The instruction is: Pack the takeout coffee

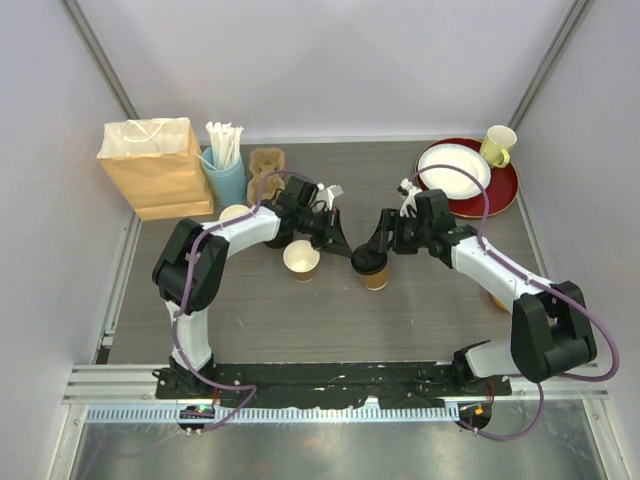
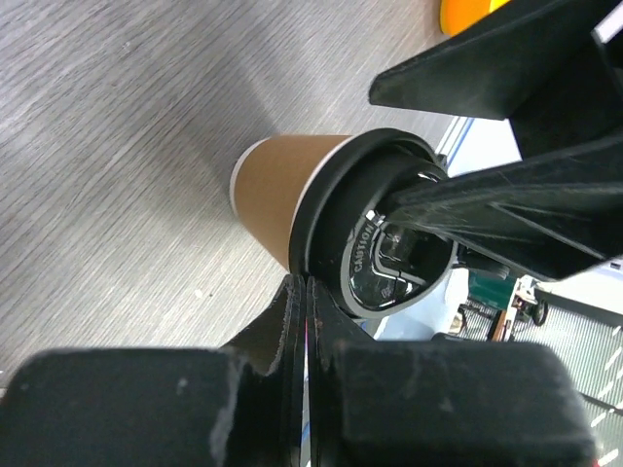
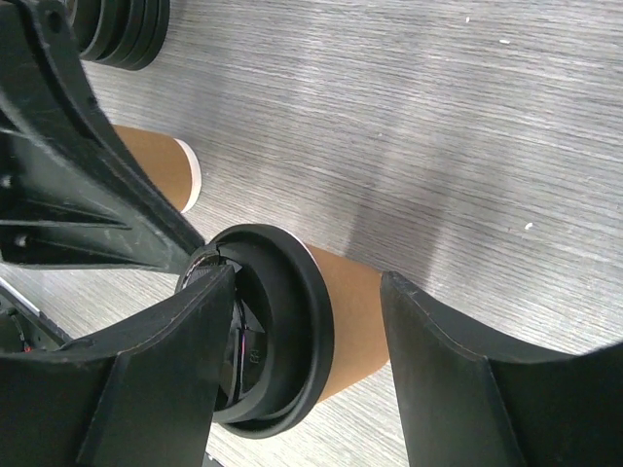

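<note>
Left pincer (image 2: 305, 288) beside lid (image 2: 333, 195), lettering perhaps "CAUTION"

Top view looks down; 2 close wrist views share the lidded cup (image 2: 277, 185).

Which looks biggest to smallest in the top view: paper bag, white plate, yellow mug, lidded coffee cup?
1. paper bag
2. white plate
3. yellow mug and lidded coffee cup: they look about the same size from above, so they are not ranked against each other.
</note>
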Controlling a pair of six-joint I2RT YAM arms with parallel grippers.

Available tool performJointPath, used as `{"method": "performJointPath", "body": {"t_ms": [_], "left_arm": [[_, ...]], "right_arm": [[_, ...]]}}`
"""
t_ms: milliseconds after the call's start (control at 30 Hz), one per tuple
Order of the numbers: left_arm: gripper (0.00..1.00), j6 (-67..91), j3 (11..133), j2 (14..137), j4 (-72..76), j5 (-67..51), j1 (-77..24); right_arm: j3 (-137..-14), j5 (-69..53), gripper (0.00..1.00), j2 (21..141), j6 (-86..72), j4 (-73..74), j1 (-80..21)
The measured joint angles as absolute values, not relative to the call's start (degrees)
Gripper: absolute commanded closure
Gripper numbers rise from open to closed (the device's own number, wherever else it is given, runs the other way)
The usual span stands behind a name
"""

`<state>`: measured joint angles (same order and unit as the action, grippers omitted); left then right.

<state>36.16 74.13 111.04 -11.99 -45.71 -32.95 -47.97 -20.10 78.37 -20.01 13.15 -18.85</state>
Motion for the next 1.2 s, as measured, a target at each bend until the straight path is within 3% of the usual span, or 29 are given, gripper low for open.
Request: {"method": "performJointPath", "body": {"t_ms": [667, 867, 967, 1200], "left_arm": [[0.98, 31.8, 75.4, 108.9, -14.8, -45.6, -33.0], [0.83, 29.1, 77.7, 108.9, -17.6, -44.9, -33.5], [0.7, 27.3, 79.0, 108.9, -19.3, -43.7, -33.5], [0.55, 22.2, 82.8, 106.6, -25.8, -38.8, -32.6]], "right_arm": [[-43.4, -21.0, 0.3, 72.7, -21.3, 11.4, -18.5], [-44.0, -19.8, 0.27, 71.6, -19.5, 13.4, -18.5], [-46.3, -18.5, 0.26, 71.5, -17.1, 16.3, -18.9], [-54.9, 4.1, 0.34, 67.2, -11.5, 24.9, -33.9]]}}
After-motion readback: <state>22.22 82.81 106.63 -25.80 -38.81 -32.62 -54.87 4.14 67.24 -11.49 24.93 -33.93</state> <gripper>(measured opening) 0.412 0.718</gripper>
